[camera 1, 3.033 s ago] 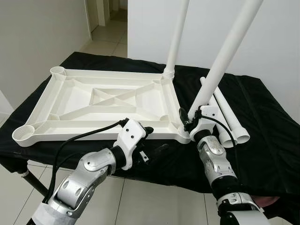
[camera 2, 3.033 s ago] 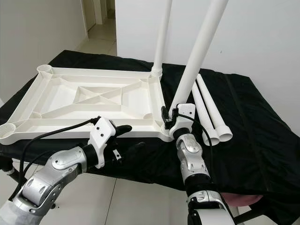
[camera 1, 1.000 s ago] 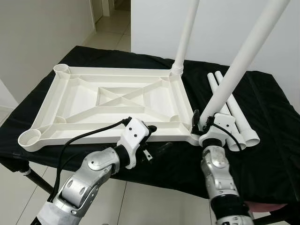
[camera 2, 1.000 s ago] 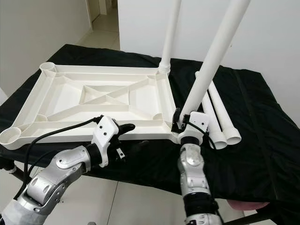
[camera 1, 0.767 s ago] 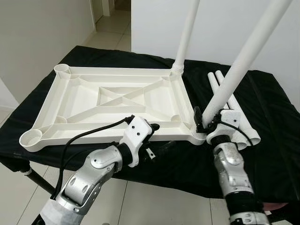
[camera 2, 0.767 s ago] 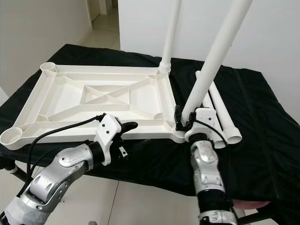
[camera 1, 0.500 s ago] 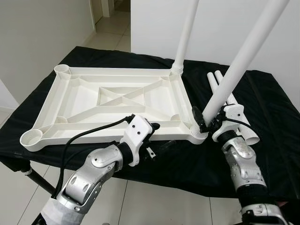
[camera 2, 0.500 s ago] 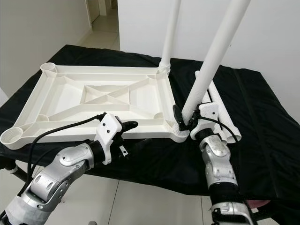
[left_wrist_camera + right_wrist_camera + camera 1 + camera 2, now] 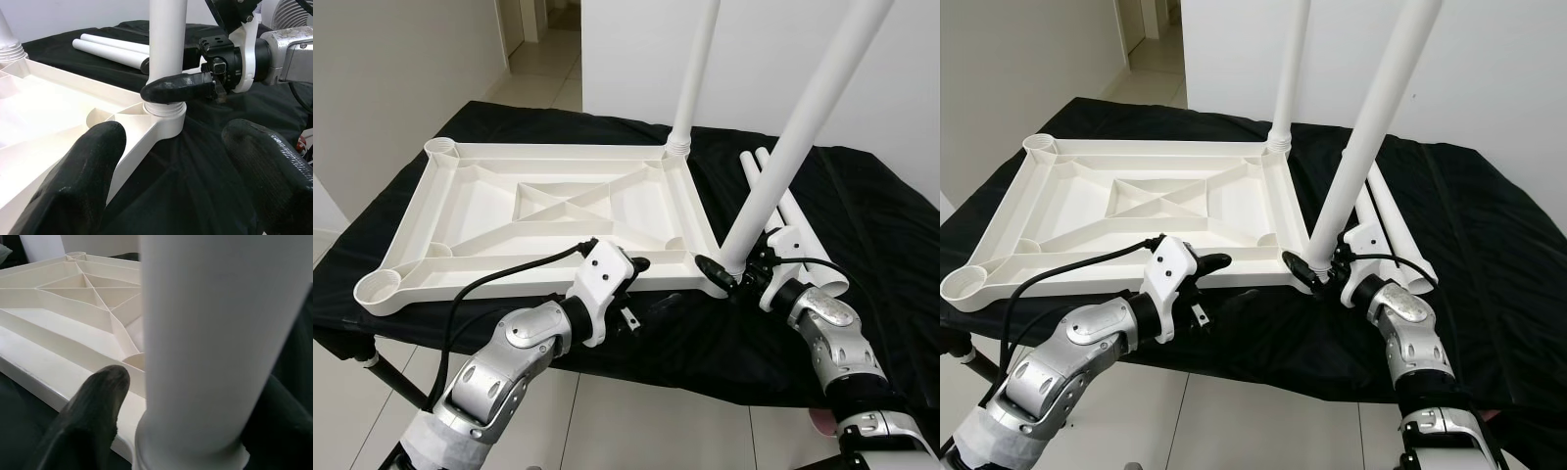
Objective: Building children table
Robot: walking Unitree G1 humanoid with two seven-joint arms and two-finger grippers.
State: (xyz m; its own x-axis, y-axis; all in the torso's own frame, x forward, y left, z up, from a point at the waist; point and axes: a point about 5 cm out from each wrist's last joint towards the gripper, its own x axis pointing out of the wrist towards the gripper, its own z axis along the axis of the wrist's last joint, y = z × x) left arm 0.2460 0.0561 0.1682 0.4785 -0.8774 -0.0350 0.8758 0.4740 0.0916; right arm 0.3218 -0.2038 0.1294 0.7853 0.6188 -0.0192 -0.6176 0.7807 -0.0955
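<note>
At the near right corner socket [image 9: 722, 279] of the upturned white tabletop [image 9: 548, 211] on the black-draped counter [image 9: 862, 323], my right claw [image 9: 729, 277] stands open around the upright table leg [image 9: 793, 147]. My left claw [image 9: 646, 284] hovers spread, empty.

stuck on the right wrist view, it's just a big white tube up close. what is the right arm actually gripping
Observer: The right gripper is open around the near leg, right above its corner socket on the tabletop.
Operator: any other legs fitted
Observer: One: the far leg stands in the back right corner.
Operator: spares?
Observer: Two loose legs lie on the black cloth, behind the right arm.
Operator: where's the left arm
Observer: The left gripper hovers at the tabletop's near edge, fingers open, holding nothing.
</note>
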